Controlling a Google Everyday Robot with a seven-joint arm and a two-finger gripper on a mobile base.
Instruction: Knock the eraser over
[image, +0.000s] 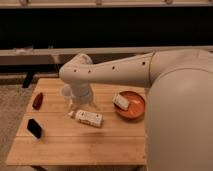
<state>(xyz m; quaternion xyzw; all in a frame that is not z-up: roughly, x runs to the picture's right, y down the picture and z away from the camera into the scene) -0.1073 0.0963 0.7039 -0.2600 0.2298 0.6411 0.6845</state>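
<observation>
My gripper (76, 107) hangs by the white box (90, 118) — open; I'd swing across to the eraser (34, 128), pushing its top sideways.

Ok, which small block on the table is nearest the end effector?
The white box, just beside the end effector; the black eraser and red object lie well away.
</observation>
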